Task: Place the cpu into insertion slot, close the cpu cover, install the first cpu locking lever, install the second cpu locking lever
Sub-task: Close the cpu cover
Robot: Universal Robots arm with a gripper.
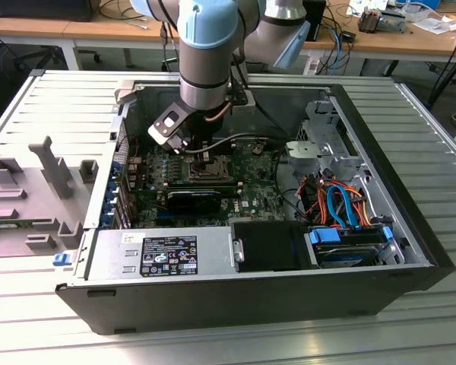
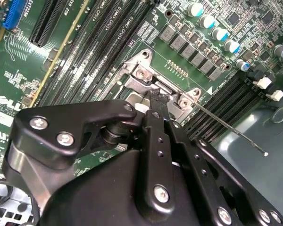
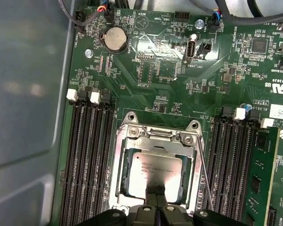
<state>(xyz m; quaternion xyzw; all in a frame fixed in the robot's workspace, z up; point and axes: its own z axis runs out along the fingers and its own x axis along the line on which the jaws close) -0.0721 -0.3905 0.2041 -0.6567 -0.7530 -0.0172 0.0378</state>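
cpu (image 3: 158, 168) | lying in insertion slot (image 3: 123, 175) | tool (image 3: 155, 193) clenched, tips over its edge

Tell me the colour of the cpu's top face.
Silvery-grey, with small dark print. The cpu shows best in the first wrist view.

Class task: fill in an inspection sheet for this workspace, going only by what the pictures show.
Surface: slatted metal table bearing an open computer case.
Job's things: cpu lies in the insertion slot; cpu cover frames it; locking lever, its end standing free.
Clutter: grey fixture block at the exterior view's left.
Grippers: gripper, jaws shut, tips at the cpu's edge.
Cables: orange and blue cables inside the case.
Surroundings: desks behind.
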